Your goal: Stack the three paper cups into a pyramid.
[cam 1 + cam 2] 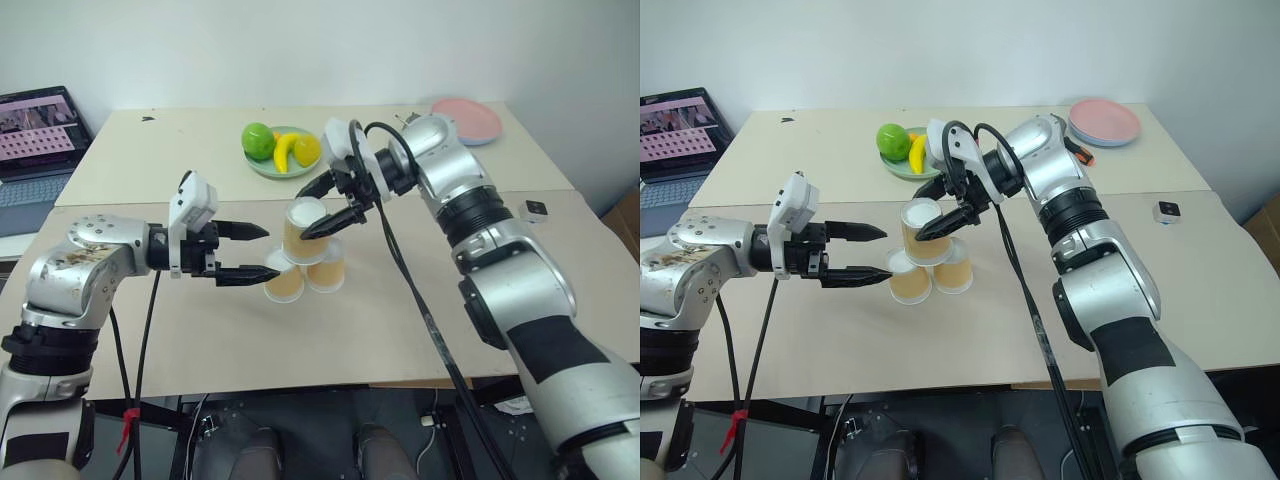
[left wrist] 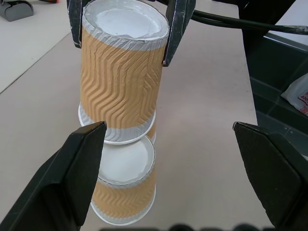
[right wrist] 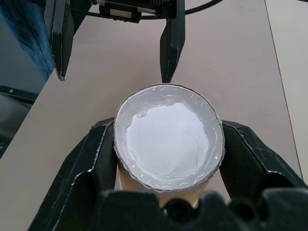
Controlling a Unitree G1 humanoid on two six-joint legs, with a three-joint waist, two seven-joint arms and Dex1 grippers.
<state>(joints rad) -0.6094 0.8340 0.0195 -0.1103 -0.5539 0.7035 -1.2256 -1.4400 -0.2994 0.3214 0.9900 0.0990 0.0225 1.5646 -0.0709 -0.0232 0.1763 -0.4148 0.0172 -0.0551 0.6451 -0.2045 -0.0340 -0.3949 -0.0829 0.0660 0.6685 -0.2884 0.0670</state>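
Near the middle of the left eye view, two paper cups stand upside down side by side on the tan table (image 1: 200, 330), touching: the left bottom cup (image 1: 284, 278) and the right bottom cup (image 1: 327, 270). The top cup (image 1: 305, 232), also upside down with its white base up, sits above them over the line where they meet; the left wrist view shows its rim on the white base of the cup below.

The right claw (image 1: 328, 205) comes in from the upper right and is closed on the top cup, one black finger on each side of it near the base.

The left claw (image 1: 262, 252) reaches in from the left, level with the cups, its two fingers spread wide and holding nothing. Its lower fingertip is just beside the left bottom cup; whether it touches is hard to tell.

Toward the top of the frame a pale green plate (image 1: 270, 165) carries a green apple (image 1: 258, 139), a banana (image 1: 285, 151) and a lemon (image 1: 307, 149). A pink plate (image 1: 470, 121) lies at the upper right, a laptop (image 1: 38, 140) at the far left.
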